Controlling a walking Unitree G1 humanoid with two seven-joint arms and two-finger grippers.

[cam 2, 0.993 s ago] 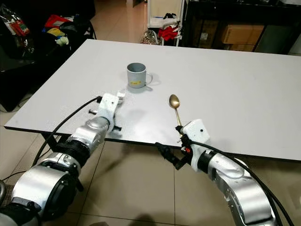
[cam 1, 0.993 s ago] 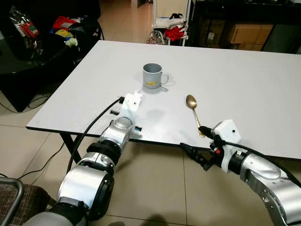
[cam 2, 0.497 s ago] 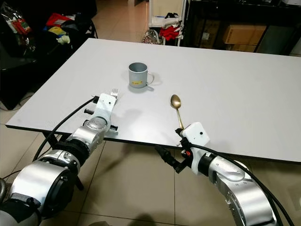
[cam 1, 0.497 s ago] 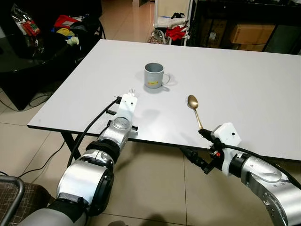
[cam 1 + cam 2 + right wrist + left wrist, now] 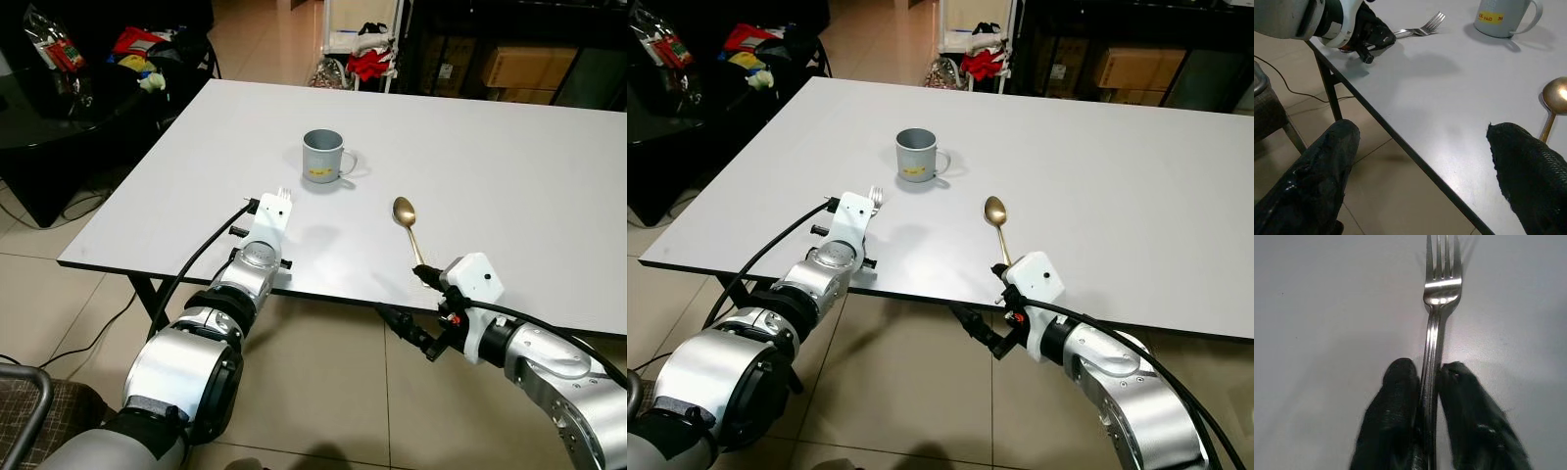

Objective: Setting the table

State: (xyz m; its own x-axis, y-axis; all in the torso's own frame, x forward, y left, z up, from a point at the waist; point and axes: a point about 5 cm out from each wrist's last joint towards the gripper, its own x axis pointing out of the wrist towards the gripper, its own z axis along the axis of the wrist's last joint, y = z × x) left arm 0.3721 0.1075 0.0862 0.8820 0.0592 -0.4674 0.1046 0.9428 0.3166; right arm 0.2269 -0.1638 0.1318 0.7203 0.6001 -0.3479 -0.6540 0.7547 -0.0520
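left gripper (image 5: 1427, 396) clamped on fork (image 5: 1440, 289) flat near bench (image 5: 549, 166) front edge | right gripper (image 5: 1420, 166) spread wide beside spoon (image 5: 407, 227) | release fork straight, handle toward edge, left of mug (image 5: 323, 157)

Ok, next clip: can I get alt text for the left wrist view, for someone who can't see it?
The left gripper has its two black fingers closed on the handle of a silver fork, which lies flat on the white table. The fork's tines point straight away from the gripper.

You see a grey mug (image 5: 323, 155) with a yellow label, a gold spoon (image 5: 408, 224), a silver fork (image 5: 1436, 323) and a white table (image 5: 509, 176).
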